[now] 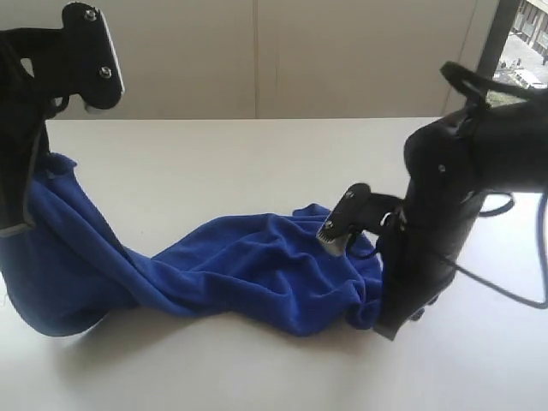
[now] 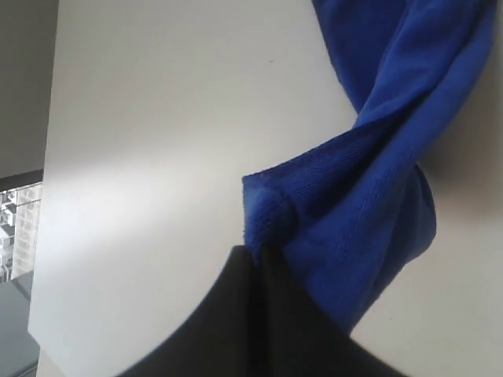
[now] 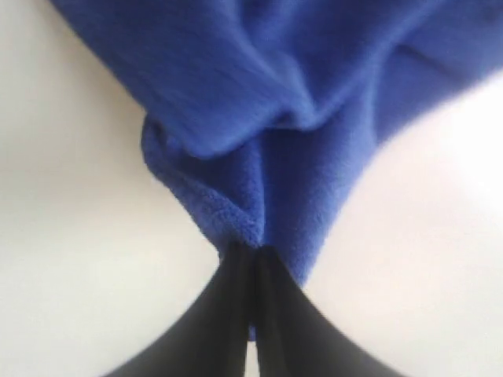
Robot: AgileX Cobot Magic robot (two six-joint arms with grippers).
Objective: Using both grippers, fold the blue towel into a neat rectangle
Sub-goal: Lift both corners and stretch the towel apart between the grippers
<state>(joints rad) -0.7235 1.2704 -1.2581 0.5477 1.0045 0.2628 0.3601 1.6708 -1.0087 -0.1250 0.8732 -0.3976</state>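
Observation:
The blue towel hangs twisted and bunched between my two grippers, sagging onto the white table in the middle. At the left, my left gripper is raised above the table and shut on one towel end. In the left wrist view its black fingers pinch a folded corner of the towel. My right gripper is low at the table on the right, shut on the other end. The right wrist view shows the right gripper closed on a bunched edge of the towel. No white tag shows.
The white table runs back to a pale wall. A window shows at the top right. A black cable loops off the right arm over the table.

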